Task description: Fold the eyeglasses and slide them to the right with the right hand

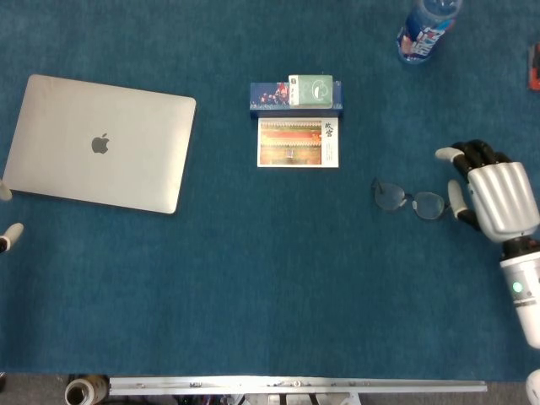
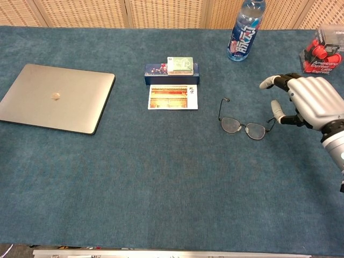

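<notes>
The thin-framed eyeglasses (image 1: pixel 410 199) (image 2: pixel 244 127) lie on the blue cloth right of centre, lenses toward the front. Their left temple still points away toward the back; the right temple is angled inward, partly folded. My right hand (image 1: pixel 494 198) (image 2: pixel 306 101) hovers just right of them, holding nothing, fingers spread and curved. Its thumb (image 2: pixel 276 109) is at the tip of the right temple. Of my left hand (image 1: pixel 7 236), only pale fingertips show at the left edge of the head view, far from the glasses.
A shut silver laptop (image 1: pixel 101 143) lies at the left. A postcard (image 1: pixel 298 143) and a small box stack (image 1: pixel 296 94) sit behind centre. A water bottle (image 2: pixel 246 29) stands at the back, and a red-capped pack (image 2: pixel 321 56) at the back right.
</notes>
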You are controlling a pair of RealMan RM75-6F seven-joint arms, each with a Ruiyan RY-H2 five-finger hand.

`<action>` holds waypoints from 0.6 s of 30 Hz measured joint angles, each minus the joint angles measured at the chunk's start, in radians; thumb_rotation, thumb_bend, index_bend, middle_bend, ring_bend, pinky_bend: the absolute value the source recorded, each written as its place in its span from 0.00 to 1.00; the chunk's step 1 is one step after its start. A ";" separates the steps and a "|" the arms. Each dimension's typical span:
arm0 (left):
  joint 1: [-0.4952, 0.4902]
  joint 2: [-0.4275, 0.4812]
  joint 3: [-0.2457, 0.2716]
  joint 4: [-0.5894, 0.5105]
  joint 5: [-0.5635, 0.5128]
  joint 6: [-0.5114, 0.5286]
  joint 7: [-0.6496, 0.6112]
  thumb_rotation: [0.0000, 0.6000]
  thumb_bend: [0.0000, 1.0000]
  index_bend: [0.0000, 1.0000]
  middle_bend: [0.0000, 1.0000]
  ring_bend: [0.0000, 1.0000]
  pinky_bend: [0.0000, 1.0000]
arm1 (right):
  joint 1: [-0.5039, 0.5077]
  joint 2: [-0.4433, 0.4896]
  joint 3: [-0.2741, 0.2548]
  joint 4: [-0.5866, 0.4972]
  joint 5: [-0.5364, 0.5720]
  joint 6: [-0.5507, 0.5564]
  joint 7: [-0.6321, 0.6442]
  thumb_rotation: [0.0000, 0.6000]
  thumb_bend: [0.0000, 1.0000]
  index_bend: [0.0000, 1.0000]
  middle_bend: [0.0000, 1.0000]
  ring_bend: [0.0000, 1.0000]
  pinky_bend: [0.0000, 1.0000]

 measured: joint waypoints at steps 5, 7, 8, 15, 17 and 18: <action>0.001 -0.002 0.001 0.005 -0.003 -0.004 -0.004 1.00 0.00 0.50 0.48 0.35 0.54 | 0.009 -0.021 0.005 0.038 -0.005 0.000 0.027 1.00 0.50 0.31 0.32 0.24 0.45; 0.001 -0.003 0.002 0.007 -0.005 -0.005 -0.005 1.00 0.00 0.50 0.48 0.35 0.54 | 0.012 -0.027 0.008 0.050 -0.009 0.002 0.036 1.00 0.50 0.31 0.32 0.24 0.45; 0.002 -0.004 0.003 0.009 -0.005 -0.005 -0.006 1.00 0.00 0.50 0.48 0.35 0.54 | 0.014 -0.031 0.010 0.057 -0.012 0.004 0.041 1.00 0.50 0.31 0.32 0.24 0.45; 0.004 -0.005 0.004 0.013 -0.006 -0.006 -0.012 1.00 0.00 0.50 0.48 0.35 0.54 | 0.025 -0.053 0.018 0.100 -0.023 0.014 0.069 1.00 0.50 0.31 0.32 0.24 0.45; 0.004 -0.006 0.004 0.014 -0.005 -0.005 -0.013 1.00 0.00 0.50 0.48 0.35 0.54 | 0.028 -0.062 0.019 0.115 -0.023 0.013 0.077 1.00 0.50 0.31 0.32 0.24 0.45; 0.004 -0.006 0.004 0.014 -0.006 -0.005 -0.013 1.00 0.00 0.50 0.48 0.35 0.54 | 0.030 -0.066 0.019 0.122 -0.023 0.012 0.081 1.00 0.50 0.31 0.32 0.24 0.45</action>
